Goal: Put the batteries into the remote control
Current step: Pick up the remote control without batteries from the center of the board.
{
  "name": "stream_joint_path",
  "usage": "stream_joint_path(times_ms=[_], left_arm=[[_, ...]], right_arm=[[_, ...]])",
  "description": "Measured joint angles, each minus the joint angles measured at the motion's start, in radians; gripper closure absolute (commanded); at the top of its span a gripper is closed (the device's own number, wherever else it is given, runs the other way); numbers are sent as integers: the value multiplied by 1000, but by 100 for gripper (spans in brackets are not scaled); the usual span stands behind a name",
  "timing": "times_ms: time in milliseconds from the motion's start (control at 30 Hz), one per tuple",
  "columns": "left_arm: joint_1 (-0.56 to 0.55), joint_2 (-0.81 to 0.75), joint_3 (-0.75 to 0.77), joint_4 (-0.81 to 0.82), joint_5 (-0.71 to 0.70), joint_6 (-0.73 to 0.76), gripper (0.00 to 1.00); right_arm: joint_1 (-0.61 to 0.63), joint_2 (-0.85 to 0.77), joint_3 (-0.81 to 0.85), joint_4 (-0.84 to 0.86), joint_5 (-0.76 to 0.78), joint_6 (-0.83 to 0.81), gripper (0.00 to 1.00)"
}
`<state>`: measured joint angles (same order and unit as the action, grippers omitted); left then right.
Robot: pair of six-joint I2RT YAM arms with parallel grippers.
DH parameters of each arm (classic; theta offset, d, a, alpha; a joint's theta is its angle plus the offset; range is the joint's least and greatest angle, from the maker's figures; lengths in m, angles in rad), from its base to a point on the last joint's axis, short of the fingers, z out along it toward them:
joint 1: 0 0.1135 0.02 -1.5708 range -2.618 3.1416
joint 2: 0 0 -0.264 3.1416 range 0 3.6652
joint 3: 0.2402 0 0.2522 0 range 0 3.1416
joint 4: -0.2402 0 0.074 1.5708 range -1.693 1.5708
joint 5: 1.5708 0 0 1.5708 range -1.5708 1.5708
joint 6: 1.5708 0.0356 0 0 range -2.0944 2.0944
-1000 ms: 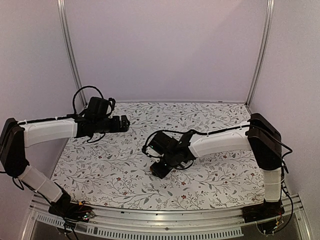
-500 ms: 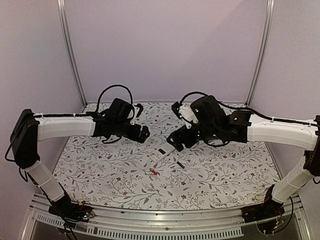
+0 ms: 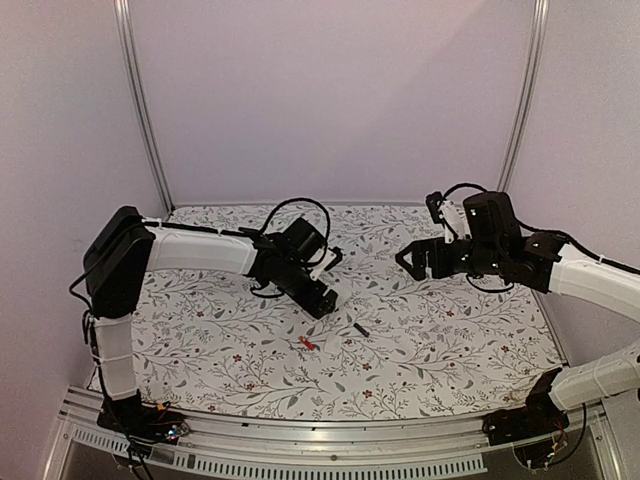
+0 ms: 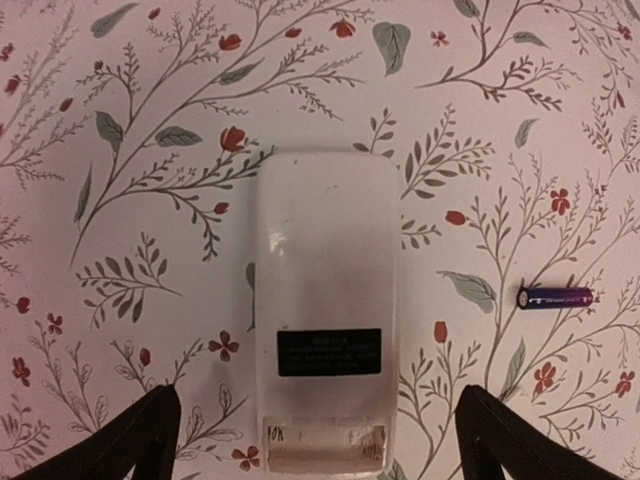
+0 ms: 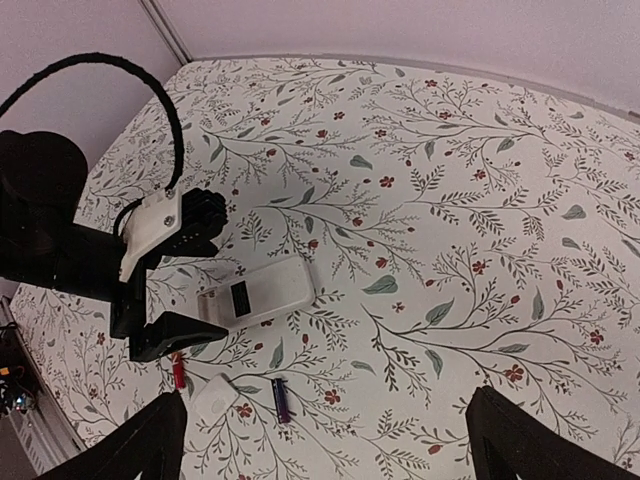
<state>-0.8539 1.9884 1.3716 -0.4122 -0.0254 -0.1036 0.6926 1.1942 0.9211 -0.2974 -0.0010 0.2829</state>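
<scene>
While left gripper is hovering released over remote control, right gripper is hanging released. Battery is lying alongside.

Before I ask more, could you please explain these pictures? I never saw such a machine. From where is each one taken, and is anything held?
These are two robot arms bolted at the near edge of a flowered table. One picture looks down from above and behind them; the other two come from a camera on each wrist, so the dark shapes in their lower corners are that arm's own fingers. The left gripper hovers open above the remote control, which lies white back up. A red battery, a purple battery and a small white piece, perhaps the battery lid, lie loose nearby. The right gripper is open in the air. Nothing is held.
</scene>
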Motion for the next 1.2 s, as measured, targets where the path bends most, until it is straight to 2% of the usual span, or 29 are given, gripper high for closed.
stream_joint_path(times_ms=[233, 400, 500, 767, 933, 1100, 1200], left_arm=[[-6, 63, 50, -74, 10, 19, 7], [-11, 100, 72, -101, 10, 26, 13], [-15, 119, 83, -115, 9, 28, 21], [-17, 143, 119, -132, -13, 32, 50], [-16, 146, 127, -128, -30, 25, 61], [-16, 125, 104, -75, -60, 18, 64], [-16, 45, 43, -14, -66, 3, 64]], right_arm=[[-3, 17, -9, 3, -34, 29, 1], [-25, 33, -20, 7, -68, 37, 1], [-55, 49, -27, 11, -103, 45, 1], [-125, 126, -58, 61, -210, 97, 1], [-136, 184, -59, 105, -276, 122, 1], [-156, 229, -59, 165, -351, 163, 1], [-159, 261, -59, 218, -406, 200, 3]])
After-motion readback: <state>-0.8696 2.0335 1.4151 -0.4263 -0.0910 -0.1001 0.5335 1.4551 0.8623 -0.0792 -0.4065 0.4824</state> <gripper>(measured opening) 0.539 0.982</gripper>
